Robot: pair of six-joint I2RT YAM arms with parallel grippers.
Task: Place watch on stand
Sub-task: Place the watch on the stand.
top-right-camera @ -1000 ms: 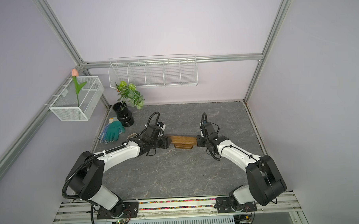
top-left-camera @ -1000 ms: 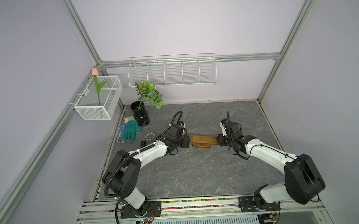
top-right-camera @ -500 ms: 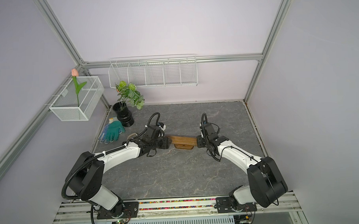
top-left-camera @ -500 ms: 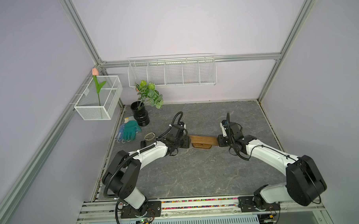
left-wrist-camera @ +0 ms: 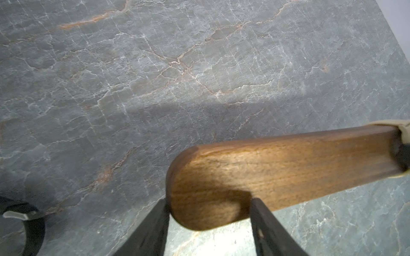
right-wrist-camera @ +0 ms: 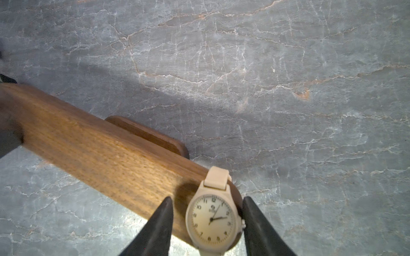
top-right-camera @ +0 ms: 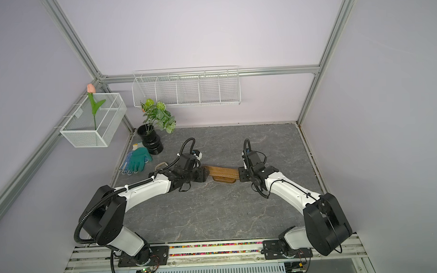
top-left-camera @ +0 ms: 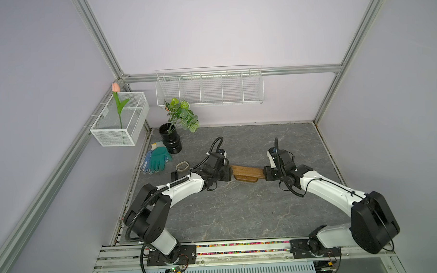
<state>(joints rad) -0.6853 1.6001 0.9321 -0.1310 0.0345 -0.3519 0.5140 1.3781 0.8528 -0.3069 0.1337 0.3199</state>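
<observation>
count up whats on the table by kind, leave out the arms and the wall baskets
watches: 3 (cream watch on the stand, beige watch, black watch)
gloves: 2 (green glove, dotted glove)
stands: 1
black vase with plant: 1
total: 7

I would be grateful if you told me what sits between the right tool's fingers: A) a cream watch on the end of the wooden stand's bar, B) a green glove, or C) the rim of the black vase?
A: the right wrist view shows a cream watch on the end of the wooden stand, framed by the fingers of the right tool.
</observation>
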